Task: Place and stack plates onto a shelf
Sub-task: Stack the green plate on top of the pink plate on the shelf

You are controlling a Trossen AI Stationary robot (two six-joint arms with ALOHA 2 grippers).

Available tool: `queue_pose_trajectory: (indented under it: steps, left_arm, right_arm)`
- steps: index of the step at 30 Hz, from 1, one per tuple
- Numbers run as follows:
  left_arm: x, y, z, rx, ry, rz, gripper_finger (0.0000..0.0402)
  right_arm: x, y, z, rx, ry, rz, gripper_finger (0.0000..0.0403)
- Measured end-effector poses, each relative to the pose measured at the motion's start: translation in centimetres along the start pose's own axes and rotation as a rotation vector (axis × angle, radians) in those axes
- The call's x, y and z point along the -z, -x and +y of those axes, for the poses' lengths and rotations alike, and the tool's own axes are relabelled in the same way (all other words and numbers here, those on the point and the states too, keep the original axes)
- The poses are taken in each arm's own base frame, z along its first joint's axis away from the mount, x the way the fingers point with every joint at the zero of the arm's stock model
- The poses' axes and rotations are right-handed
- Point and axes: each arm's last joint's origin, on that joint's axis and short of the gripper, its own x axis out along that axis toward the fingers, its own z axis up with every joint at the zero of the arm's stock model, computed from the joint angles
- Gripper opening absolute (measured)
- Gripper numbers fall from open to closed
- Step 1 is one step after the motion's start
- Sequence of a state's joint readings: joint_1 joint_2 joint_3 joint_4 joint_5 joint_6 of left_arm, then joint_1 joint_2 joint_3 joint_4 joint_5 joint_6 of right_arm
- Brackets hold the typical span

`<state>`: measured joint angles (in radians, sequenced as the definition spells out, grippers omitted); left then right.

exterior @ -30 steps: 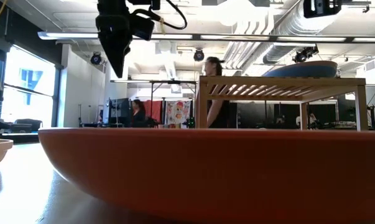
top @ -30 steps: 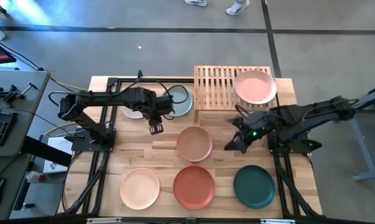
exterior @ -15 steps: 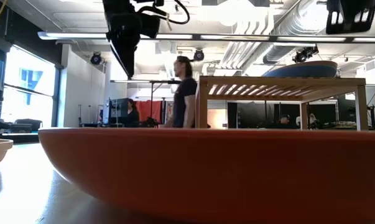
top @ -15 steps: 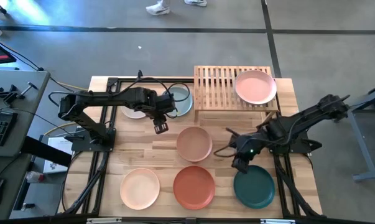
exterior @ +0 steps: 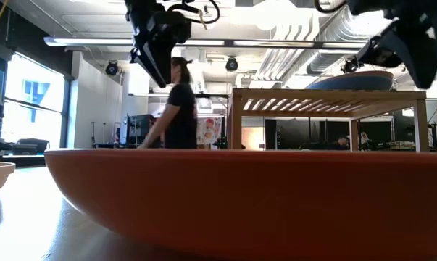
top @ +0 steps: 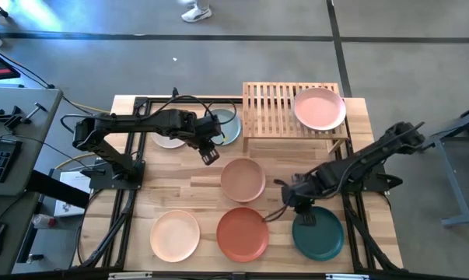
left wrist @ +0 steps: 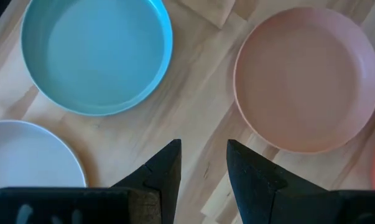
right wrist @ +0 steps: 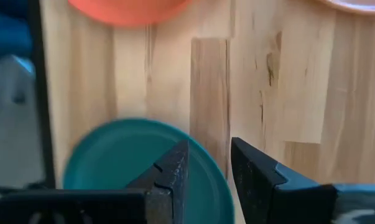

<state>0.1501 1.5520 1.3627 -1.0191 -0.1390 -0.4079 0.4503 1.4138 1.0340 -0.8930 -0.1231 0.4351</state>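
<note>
My left gripper [top: 210,155] [left wrist: 204,155] is open and hovers over bare wood between the pale sage plate [top: 226,124] [left wrist: 97,53] and the tan-pink plate [top: 243,179] [left wrist: 305,78]. The off-white plate [top: 166,140] lies beside the sage one. My right gripper [top: 306,218] [right wrist: 209,158] is open above the far-left rim of the dark green plate [top: 318,233] [right wrist: 131,168]. The pink plate [top: 320,107] rests on the right half of the shelf [top: 269,109], on top of a blue plate [exterior: 359,80]. The peach plate [top: 174,236] and the orange-red plate [top: 243,233] lie flat near the table's near edge.
The shelf's left half shows bare slats. Black frame rails run along both sides of the table [top: 203,194]. In the low view the orange-red plate [exterior: 240,196] fills the foreground, and a person [exterior: 176,109] walks in the room behind.
My right gripper has swung from beside the shelf's near edge toward the table's near edge and now hangs over the dark green plate's rim. My left gripper has drifted right, toward the tan-pink plate. No plate has moved.
</note>
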Motion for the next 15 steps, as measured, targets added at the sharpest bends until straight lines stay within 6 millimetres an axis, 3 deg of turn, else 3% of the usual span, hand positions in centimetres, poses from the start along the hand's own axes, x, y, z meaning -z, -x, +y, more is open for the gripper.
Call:
queue_pose_trajectory:
  steps: [6, 15]
  left_arm:
    - [0.0, 0.0, 0.0, 0.0, 0.037, 0.0, 0.0115]
    - [0.0, 0.0, 0.0, 0.0, 0.036, 0.0, 0.0115]
  right_arm:
    - [0.2, -2.6, 1.3, 0.041, 0.124, 0.09, 0.0099]
    - [0.9, -4.9, 2.3, 0.108, 0.172, 0.182, 0.0099]
